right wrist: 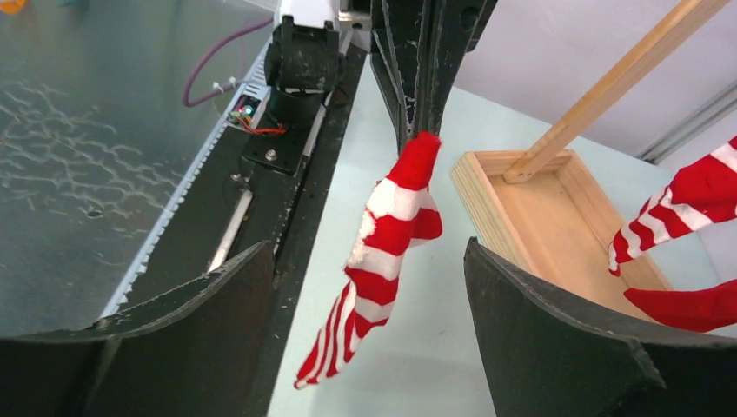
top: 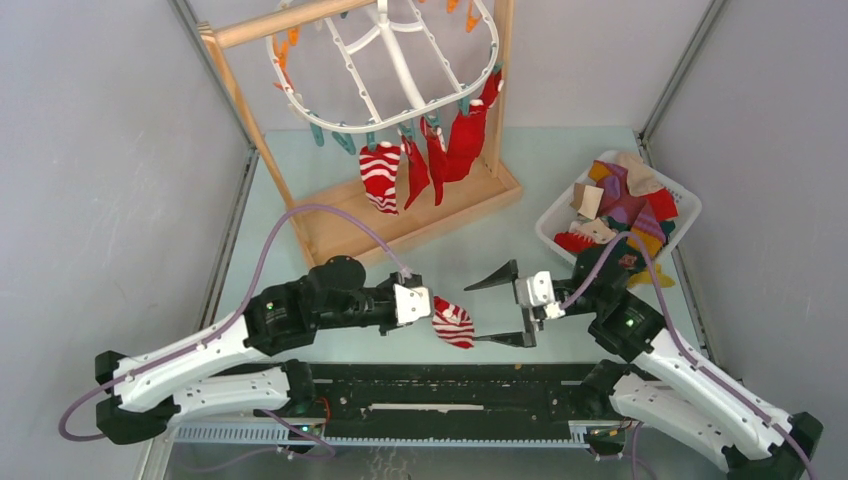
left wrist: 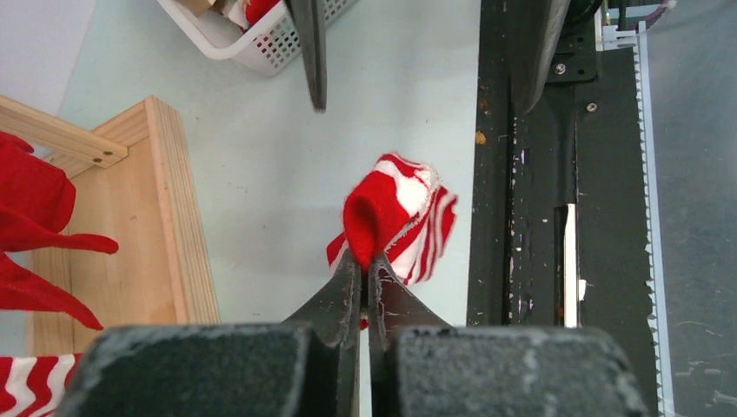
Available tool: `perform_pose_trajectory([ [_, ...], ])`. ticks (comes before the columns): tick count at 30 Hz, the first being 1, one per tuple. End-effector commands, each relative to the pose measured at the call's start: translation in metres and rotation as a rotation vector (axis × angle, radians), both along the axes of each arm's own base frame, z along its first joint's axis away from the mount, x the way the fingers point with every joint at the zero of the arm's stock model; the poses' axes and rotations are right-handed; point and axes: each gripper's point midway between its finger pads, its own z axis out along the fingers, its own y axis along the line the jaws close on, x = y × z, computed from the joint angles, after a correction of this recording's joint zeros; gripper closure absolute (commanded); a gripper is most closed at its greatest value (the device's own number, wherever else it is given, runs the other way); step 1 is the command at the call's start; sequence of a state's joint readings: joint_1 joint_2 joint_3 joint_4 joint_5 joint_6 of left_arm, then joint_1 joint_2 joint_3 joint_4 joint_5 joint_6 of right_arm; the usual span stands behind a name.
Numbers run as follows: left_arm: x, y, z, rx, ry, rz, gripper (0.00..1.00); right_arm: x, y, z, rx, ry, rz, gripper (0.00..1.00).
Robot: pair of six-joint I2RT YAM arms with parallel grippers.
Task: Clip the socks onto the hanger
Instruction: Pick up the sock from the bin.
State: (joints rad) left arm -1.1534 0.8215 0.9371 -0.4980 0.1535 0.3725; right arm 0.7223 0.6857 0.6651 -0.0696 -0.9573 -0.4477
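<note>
Sock [top: 455,325], red-and-white striped, hangs from closed left pincer [top: 432,305]; right pincer [top: 500,308] open.

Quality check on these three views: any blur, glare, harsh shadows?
Top view: even soft light, faint shadows, sharp; white hanger pale against the wall. Left wrist: left gripper slightly soft at its base near the lens, striped sock crisp. Right wrist: sock sharp, mottled glare on the metal sheet at left.

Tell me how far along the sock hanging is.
Done: several red socks and one striped one hang clipped to the hanger. In hand: the left gripper is shut on another striped sock, the right gripper open beside it. Left: clipping that one, plus the pile in the basket.
</note>
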Motion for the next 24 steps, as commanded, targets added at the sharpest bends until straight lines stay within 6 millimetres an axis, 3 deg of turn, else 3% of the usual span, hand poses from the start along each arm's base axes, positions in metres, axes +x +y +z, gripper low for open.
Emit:
perform_pose_trajectory([
  [1,-0.004,-0.007,0.024,-0.019,-0.026,-0.057,1.00,0.011,0.012,0.018,0.041,-0.172,-0.019,0.13],
  [10,-0.004,-0.021,0.028,0.012,-0.040,-0.113,1.00,0.005,0.029,0.030,0.066,-0.079,-0.008,0.23],
  [16,-0.003,-0.026,0.027,0.038,-0.044,-0.136,1.00,0.001,0.031,0.027,0.055,-0.051,0.003,0.49],
  [21,-0.004,-0.028,0.030,0.037,-0.046,-0.145,1.00,0.002,0.032,0.022,0.039,-0.044,-0.004,0.57],
  [24,-0.005,-0.029,0.033,0.030,-0.043,-0.150,1.00,0.002,0.032,0.021,0.035,-0.041,-0.006,0.71],
])
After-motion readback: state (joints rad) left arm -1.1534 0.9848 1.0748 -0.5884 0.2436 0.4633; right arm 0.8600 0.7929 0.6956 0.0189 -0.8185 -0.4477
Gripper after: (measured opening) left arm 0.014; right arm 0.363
